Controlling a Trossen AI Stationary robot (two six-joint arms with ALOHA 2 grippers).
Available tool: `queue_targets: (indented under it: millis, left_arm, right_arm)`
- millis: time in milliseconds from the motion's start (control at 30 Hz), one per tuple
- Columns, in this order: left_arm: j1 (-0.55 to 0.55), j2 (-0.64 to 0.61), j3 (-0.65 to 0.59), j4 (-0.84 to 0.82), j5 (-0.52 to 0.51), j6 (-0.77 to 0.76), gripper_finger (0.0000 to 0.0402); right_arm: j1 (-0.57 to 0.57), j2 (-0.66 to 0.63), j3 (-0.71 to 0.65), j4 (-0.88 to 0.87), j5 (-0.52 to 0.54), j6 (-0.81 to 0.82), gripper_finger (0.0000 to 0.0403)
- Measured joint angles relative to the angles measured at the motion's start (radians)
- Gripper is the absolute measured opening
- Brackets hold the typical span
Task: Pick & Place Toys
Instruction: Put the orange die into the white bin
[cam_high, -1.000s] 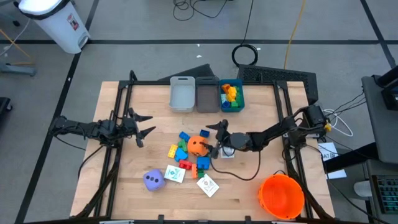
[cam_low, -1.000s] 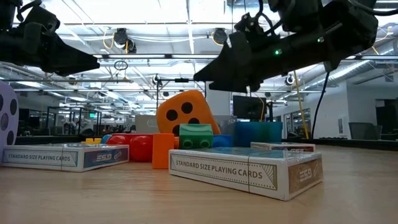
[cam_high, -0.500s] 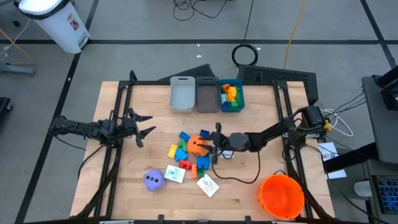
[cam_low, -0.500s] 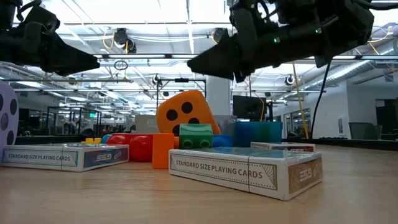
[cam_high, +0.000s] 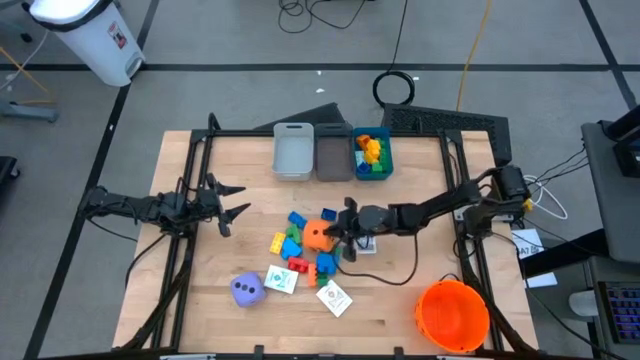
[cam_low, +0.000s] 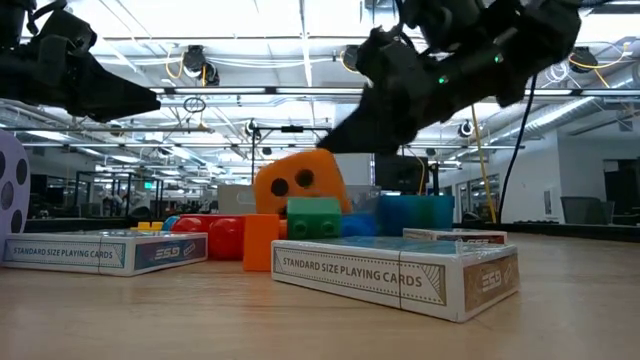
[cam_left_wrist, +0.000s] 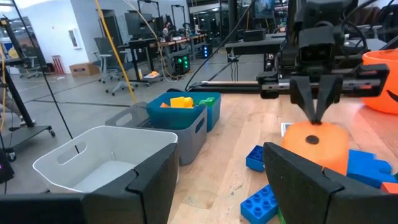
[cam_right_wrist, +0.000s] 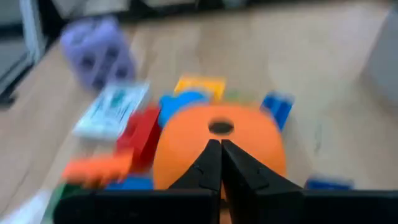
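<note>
Right gripper, fingers shut empty at the edge of the soft orange foam die amid the plastic-block pile at table centre; so shallow a pinch may slip on lifting.

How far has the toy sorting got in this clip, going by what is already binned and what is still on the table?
Done: yellow, green and orange plastic blocks lie in the blue bin. In hand: nothing; the right end effector is shut beside the soft orange die. Left: the pale grey bin looks empty; the purple and orange soft dice, white card packs and loose blocks remain on the table. The left end effector waits open.
</note>
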Motion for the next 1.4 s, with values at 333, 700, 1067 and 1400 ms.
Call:
queue_targets:
  millis: [333, 700, 1067, 1400]
  left_arm:
    - [0.000, 0.000, 0.000, -0.001, 0.000, 0.000, 0.0241]
    - [0.000, 0.000, 0.000, -0.003, 0.001, 0.000, 0.0241]
    - [0.002, 0.000, 0.000, 0.028, 0.019, 0.024, 0.0241]
    - [0.016, 0.069, 0.002, 0.608, 0.193, -0.107, 0.0241]
  right_arm:
    - [0.021, -0.230, 0.056, -0.574, 0.083, 0.040, 0.0001]
    - [0.120, -0.500, 0.038, -0.758, 0.181, 0.051, 0.0001]
    - [0.144, -0.676, -0.092, -0.681, 0.182, -0.044, 0.0001]
    - [0.142, -0.715, -0.121, -0.605, 0.182, -0.109, 0.0001]
